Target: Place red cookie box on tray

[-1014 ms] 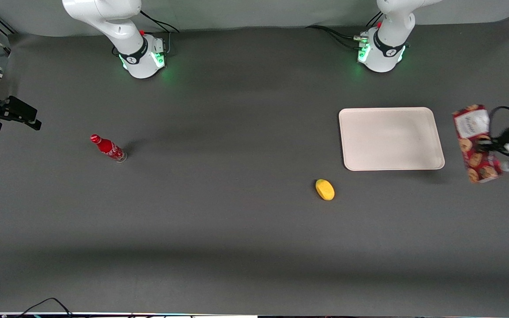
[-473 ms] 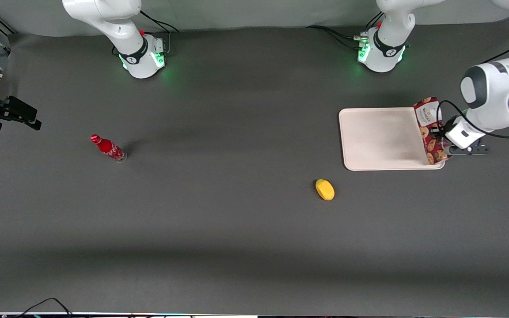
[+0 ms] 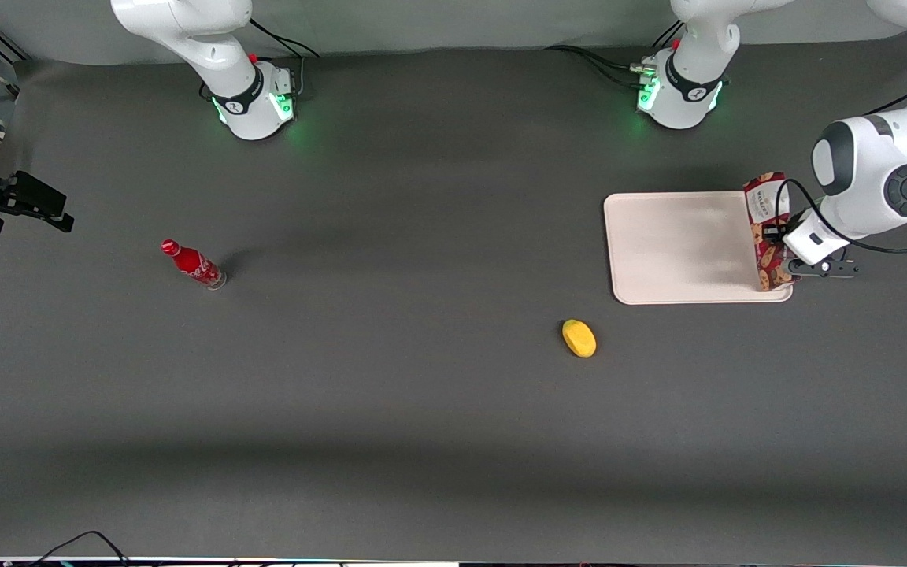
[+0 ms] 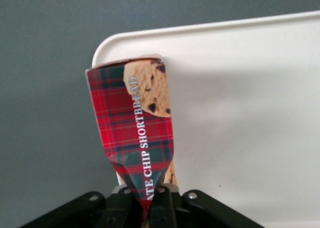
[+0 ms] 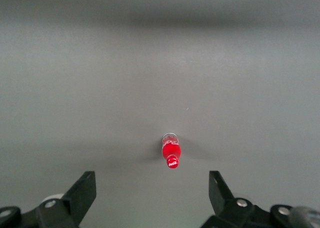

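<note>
The gripper pinches the red cookie box over the tray edge, so the placing step seems underway; next, lowering it further inside.

Your bench is a dark grey, matte surface running the full width of the front view. Three loose things sit directly on it. The cream tray lies flat toward the working arm's end. The yellow object lies near the tray's nearer corner, closer to the front camera and apart from it. The red bottle stands well apart, toward the parked arm's end. Both arm bases stand at the bench edge farthest from the front camera. The gripper hangs over the tray's outer edge.
</note>
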### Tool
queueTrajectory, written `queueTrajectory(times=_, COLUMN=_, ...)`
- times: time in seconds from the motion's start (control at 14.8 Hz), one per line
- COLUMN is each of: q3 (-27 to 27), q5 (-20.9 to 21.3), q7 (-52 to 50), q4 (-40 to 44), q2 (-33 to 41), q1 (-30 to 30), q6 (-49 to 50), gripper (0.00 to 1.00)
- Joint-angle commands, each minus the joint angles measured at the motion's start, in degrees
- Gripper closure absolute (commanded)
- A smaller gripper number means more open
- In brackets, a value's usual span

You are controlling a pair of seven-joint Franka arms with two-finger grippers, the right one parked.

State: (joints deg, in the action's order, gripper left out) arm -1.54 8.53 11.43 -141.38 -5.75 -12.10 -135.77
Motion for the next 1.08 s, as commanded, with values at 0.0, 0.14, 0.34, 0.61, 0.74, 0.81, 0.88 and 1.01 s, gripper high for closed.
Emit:
queueTrajectory(times=0.0, q3=-0.57, q5=1.22, q7=-0.79, q4=-0.22, q2=-0.84, q1=0.68, q6=-2.13, gripper=0.36)
queueTrajectory(times=0.14, q3=-0.57, q5=1.22, q7=-0.7, q4=0.13, q2=-0.66, q1=0.68, q6=-1.26, gripper=0.0)
queueTrajectory(times=0.34, q3=-0.48, q5=1.22, q7=-0.7, q4=1.1, q2=1.35, q1=0.94, q6=0.23, gripper=0.0)
queueTrajectory(times=0.61, q3=-0.04, q5=1.05, q7=-1.06, q4=13.63, q2=4.52, q1=1.12, q6=12.25, gripper=0.0)
queueTrajectory(times=0.74, q3=0.48, q5=0.43, q7=-1.41, q4=23.03, q2=4.52, q1=1.12, q6=19.27, gripper=0.0)
queueTrajectory(times=0.81, q3=0.49, q5=-0.35, q7=-1.32, q4=27.51, q2=4.44, q1=1.03, q6=22.71, gripper=0.0)
queueTrajectory(times=0.88, q3=0.49, q5=-1.75, q7=-1.14, q4=31.47, q2=4.44, q1=1.03, q6=25.44, gripper=0.0)
queueTrajectory(times=1.01, q3=0.57, q5=-4.74, q7=-1.14, q4=37.64, q2=4.52, q1=1.03, q6=28.7, gripper=0.0)
